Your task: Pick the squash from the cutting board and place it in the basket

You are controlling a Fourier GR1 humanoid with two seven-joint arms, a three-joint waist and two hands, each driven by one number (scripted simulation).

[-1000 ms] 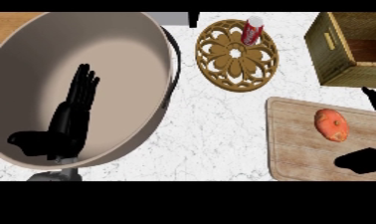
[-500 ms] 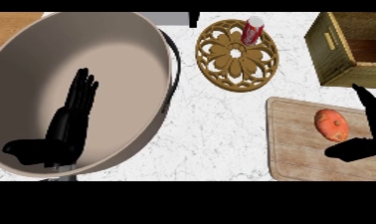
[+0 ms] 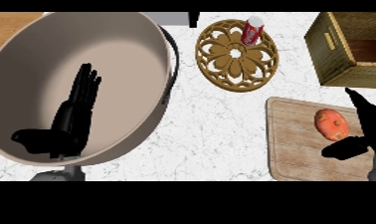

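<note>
- Marble desk carries everything.
- Right hand, fingers straight and open, thumb below, touches the squash on the cutting board.
- Left hand rests open over a bowl.
- Beyond the right hand sits the basket.

The squash is a small, rounded, orange-red thing with paler orange mottling, lying on its side on the wooden cutting board, toward the board's right part. It sits between the right hand's straight fingers, which rise just beside its right flank, and the thumb just below it; whether they touch it cannot be told. The basket is a woven, olive-brown box with an open top, standing just above the fingertips, apart from the board.
</note>
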